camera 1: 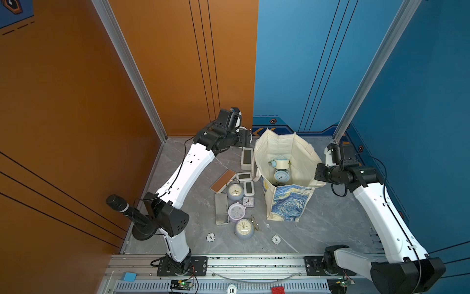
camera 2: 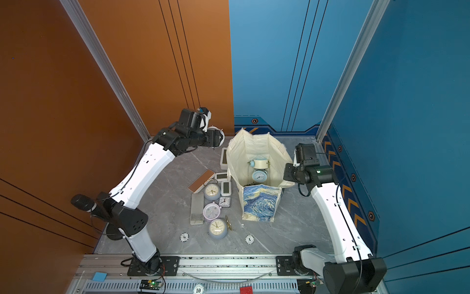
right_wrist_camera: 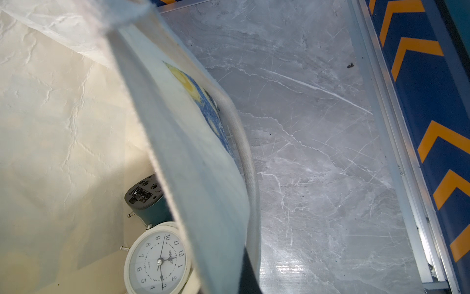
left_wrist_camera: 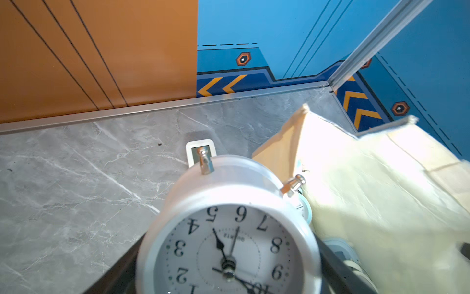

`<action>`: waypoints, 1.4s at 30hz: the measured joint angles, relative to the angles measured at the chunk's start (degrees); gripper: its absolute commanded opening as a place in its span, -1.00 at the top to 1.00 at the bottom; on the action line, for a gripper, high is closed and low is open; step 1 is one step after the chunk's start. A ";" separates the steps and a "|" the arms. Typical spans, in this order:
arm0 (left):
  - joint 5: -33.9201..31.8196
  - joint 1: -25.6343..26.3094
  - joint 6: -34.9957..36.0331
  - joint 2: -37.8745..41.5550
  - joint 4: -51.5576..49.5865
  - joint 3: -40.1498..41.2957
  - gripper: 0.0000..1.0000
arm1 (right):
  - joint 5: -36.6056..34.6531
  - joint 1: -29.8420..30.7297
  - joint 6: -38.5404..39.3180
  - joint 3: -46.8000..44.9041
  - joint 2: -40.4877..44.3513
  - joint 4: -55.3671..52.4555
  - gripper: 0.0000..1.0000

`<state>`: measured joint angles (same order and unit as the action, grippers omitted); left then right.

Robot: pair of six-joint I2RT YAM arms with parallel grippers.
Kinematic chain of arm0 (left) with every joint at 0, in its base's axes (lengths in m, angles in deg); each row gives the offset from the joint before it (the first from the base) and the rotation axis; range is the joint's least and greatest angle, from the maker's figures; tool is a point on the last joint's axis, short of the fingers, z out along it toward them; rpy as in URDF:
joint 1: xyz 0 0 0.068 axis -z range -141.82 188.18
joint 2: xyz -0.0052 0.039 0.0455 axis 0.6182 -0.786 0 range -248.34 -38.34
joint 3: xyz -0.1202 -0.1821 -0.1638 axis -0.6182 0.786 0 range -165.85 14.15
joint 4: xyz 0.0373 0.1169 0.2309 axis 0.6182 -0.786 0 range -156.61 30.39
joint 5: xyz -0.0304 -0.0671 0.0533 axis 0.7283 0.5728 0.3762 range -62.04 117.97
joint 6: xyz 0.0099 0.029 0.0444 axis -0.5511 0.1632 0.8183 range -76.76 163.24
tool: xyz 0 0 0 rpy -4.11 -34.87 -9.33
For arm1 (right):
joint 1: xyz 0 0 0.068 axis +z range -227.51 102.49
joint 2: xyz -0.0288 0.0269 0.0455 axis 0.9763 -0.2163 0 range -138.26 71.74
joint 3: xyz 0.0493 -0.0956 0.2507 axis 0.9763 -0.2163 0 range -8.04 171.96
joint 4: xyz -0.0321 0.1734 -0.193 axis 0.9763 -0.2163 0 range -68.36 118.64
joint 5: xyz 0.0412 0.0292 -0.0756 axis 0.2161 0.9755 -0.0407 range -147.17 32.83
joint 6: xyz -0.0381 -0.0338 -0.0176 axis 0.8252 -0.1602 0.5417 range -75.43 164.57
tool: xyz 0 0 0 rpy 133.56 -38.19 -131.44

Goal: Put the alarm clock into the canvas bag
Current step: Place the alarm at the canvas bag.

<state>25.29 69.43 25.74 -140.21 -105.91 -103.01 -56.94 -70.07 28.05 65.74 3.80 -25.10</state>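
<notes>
At 10 o'clock off the bag (camera 1: 290, 203), left gripper (camera 1: 245, 138) clasped a white clock (left_wrist_camera: 229, 229), fingers wide round it. At 3 o'clock, right gripper (camera 1: 320, 175) pinched the bag's rim tight. A blue clock (camera 1: 281, 175) lay inside.

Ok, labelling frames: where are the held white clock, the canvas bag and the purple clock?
white clock (left_wrist_camera: 229, 241), left wrist view, dial
canvas bag (camera 1: 288, 203), a top view, printed side
purple clock (camera 1: 236, 211), a top view, dial

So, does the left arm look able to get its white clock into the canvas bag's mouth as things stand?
Probably yes. The left hand, gripping the white alarm clock, is beside the canvas bag, and the right hand pinches the rim so the mouth gapes upward; nothing stands between.
</notes>
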 measured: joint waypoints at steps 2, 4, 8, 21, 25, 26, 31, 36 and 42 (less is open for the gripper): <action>0.33 1.68 0.39 0.31 0.52 0.00 -0.22 | 0.00 0.00 0.00 0.09 -0.33 0.28 0.91; 0.52 3.30 1.09 0.31 1.18 0.00 -0.22 | 0.00 0.02 0.00 0.24 -0.70 0.39 0.91; 1.53 6.08 1.68 0.26 1.97 -0.50 -0.21 | 0.00 0.07 -0.02 0.85 -1.42 0.35 0.91; 3.34 13.62 1.62 -11.87 5.53 -11.21 -0.14 | 0.00 0.55 -0.02 1.66 -2.54 0.39 0.91; 3.32 15.65 1.60 -17.75 5.77 -13.99 -0.13 | 0.00 0.57 -0.02 1.70 -2.58 0.39 0.91; 3.32 15.98 1.62 -19.19 5.79 -14.84 -0.13 | 0.00 0.57 -0.02 1.70 -2.58 0.39 0.91; 3.10 16.85 1.60 -25.51 5.99 -18.29 -0.12 | 0.00 0.68 -0.04 1.75 -2.58 0.39 0.91; 1.36 17.22 1.64 -29.46 7.98 -18.67 -0.11 | 0.04 0.83 -0.04 1.81 -2.58 0.39 0.91; -1.49 17.27 1.64 -33.97 11.28 -19.08 -0.12 | 0.04 0.94 -0.07 1.81 -2.58 0.42 0.90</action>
<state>23.80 86.70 27.38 -174.17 -94.63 -122.10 -56.90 -69.13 27.99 67.55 1.22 -24.68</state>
